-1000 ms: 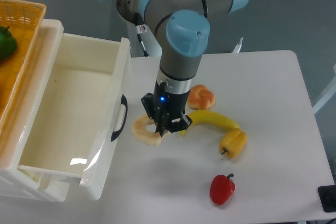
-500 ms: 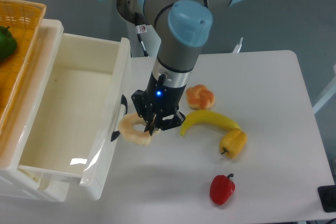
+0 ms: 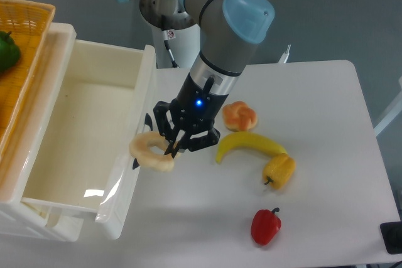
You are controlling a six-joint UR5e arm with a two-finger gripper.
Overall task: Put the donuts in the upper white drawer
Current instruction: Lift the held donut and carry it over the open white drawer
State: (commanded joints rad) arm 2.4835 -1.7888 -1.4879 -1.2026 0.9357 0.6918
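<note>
The pale ring donut hung at centre-left of the frame, pinched at its right edge by the gripper, whose fingers were clamped on it. It hung above the front wall of the upper white drawer, overlapping the curved black handle, outside the open cream interior. The orange lobed donut lay on the table right of the arm. Just below it rested a banana, touching a yellow pepper; a red pepper stood lower down. A woven basket holding something green filled the upper left.
</note>
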